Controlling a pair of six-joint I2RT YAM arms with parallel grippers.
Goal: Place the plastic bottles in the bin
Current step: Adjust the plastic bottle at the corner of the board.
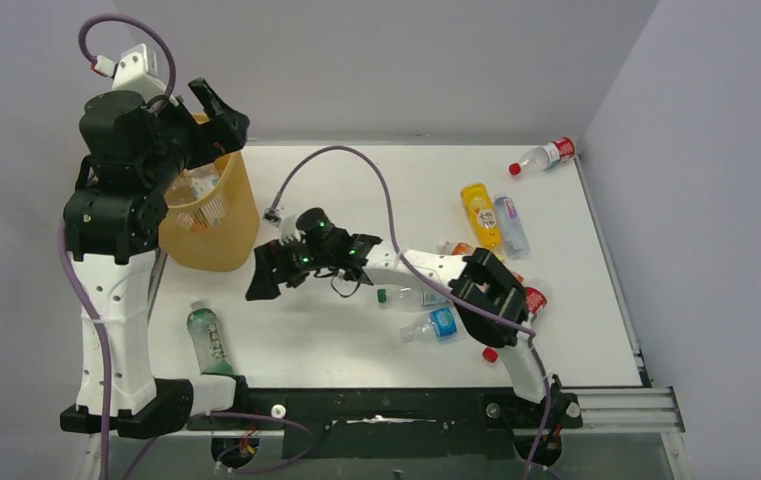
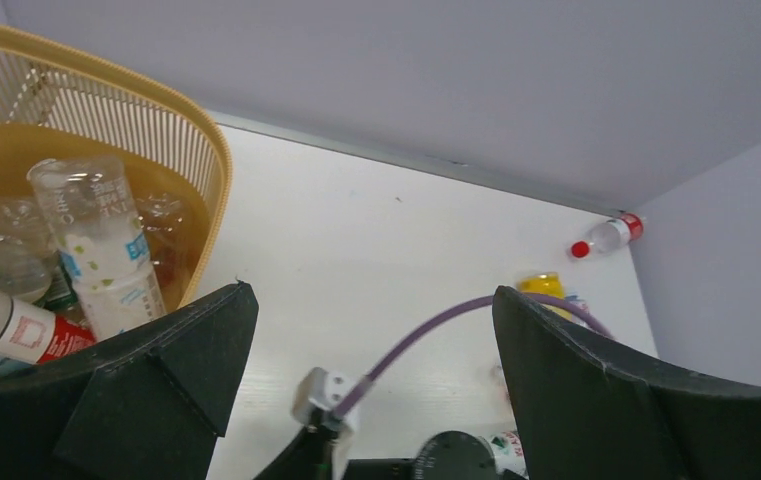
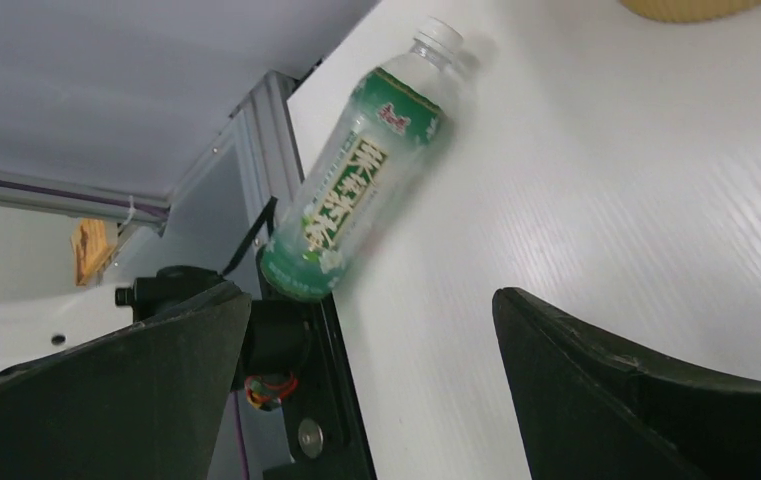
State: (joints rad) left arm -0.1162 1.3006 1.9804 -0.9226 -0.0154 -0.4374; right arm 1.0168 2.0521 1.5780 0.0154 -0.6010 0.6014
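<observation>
Left hand spread by bin | its wrist view shows bottles inside | right hand spread

Looks like a robotics lab test cell rather than a home or shop. Boxed in by plain grey partition walls around a bare white tabletop. Fitted along the near edge with aluminium extrusion rails and a black mounting plate carrying two bolted-down robot arms. Strung with exposed purple cables looping across the surface.
</observation>
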